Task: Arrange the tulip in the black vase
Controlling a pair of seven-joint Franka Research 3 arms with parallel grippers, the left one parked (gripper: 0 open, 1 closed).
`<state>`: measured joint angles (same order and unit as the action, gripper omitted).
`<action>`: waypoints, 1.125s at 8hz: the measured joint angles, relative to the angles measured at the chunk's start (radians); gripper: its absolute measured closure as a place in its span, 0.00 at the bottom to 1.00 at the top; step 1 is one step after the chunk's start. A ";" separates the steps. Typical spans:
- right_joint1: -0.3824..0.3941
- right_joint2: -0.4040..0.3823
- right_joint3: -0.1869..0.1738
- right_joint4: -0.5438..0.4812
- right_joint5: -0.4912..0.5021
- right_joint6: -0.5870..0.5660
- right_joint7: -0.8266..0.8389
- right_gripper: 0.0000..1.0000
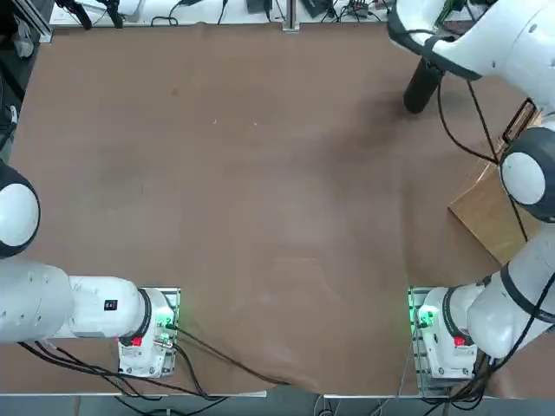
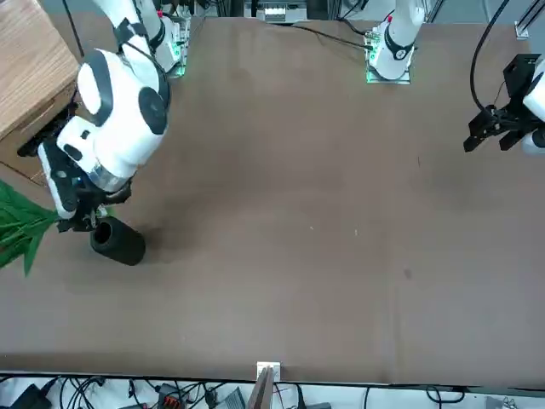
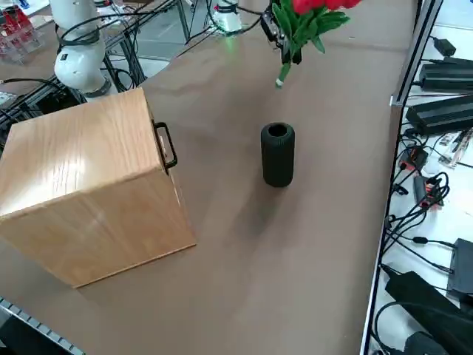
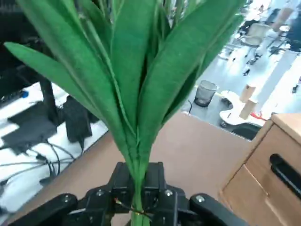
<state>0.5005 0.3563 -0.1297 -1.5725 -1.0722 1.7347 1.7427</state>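
Red blooms and green leaves mark the tulip (image 3: 304, 21) at the upper right of the side view, its stems clenched in the right claw (image 4: 138, 190). Matte and black, the vase (image 3: 278, 155) stands upright on the brown worktop (image 3: 325, 244), right of centre in that frame, with a wooden box (image 3: 96, 192) filling the left, its dark handle facing the vase's side.

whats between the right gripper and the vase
In the right side view, the stem ends of the tulip, gripped by the raised right gripper, then brown tabletop up to the vase.
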 joint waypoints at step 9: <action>0.017 0.173 -0.002 0.032 -0.171 -0.223 0.351 0.87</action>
<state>0.5171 0.5295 -0.1316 -1.5402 -1.2432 1.5121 2.0934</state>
